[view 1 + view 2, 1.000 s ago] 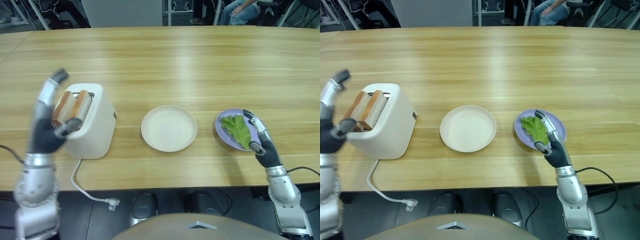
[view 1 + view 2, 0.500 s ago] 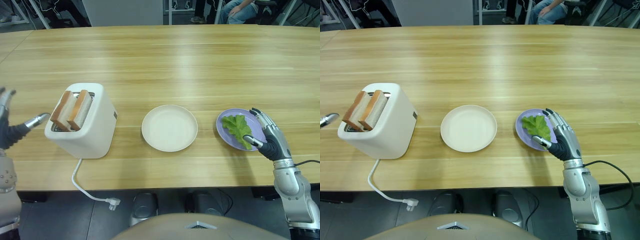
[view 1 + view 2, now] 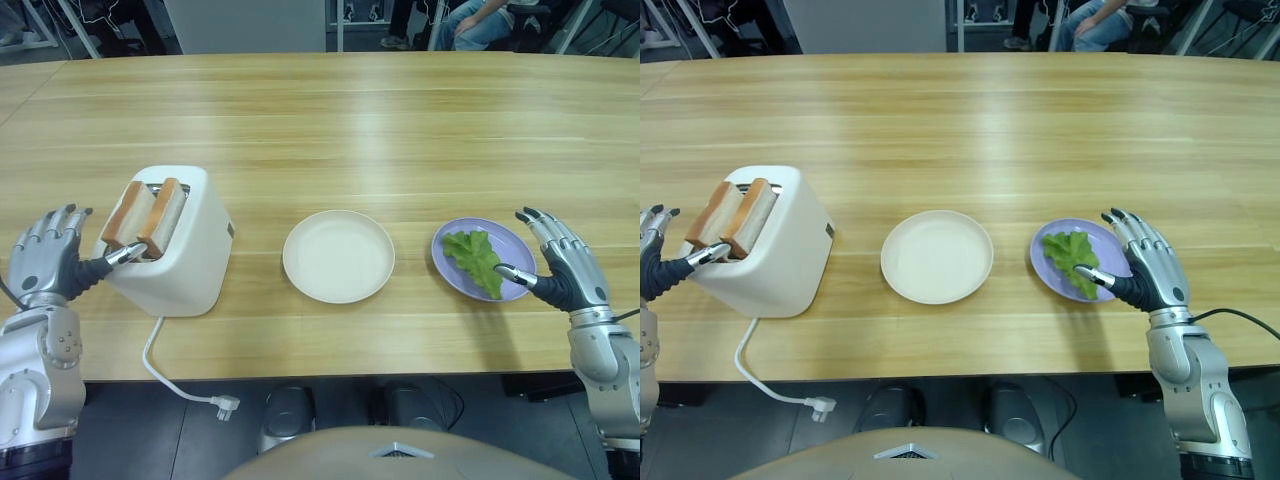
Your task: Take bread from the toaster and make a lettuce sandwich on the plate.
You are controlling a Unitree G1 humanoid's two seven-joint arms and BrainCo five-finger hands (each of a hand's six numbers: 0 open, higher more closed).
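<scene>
A white toaster [image 3: 185, 250] stands at the table's left with two slices of bread [image 3: 145, 214] sticking up from its slots. My left hand [image 3: 52, 266] is open just left of the toaster, one fingertip close to the nearer slice. A cream plate [image 3: 338, 256] lies bare in the middle. To its right a purple plate [image 3: 517, 244] carries a lettuce leaf [image 3: 475, 260]. At that plate's right rim my right hand [image 3: 560, 272] is open, its fingers spread, holding nothing.
The toaster's white cord and plug [image 3: 190, 388] hang over the table's front edge. Bare wooden tabletop stretches behind the plates. Chair legs and seated people line the far side of the room.
My left hand dropped from above the toaster, swung out left, then came back beside the bread. My right hand slid from over the lettuce to the purple plate's right rim.
</scene>
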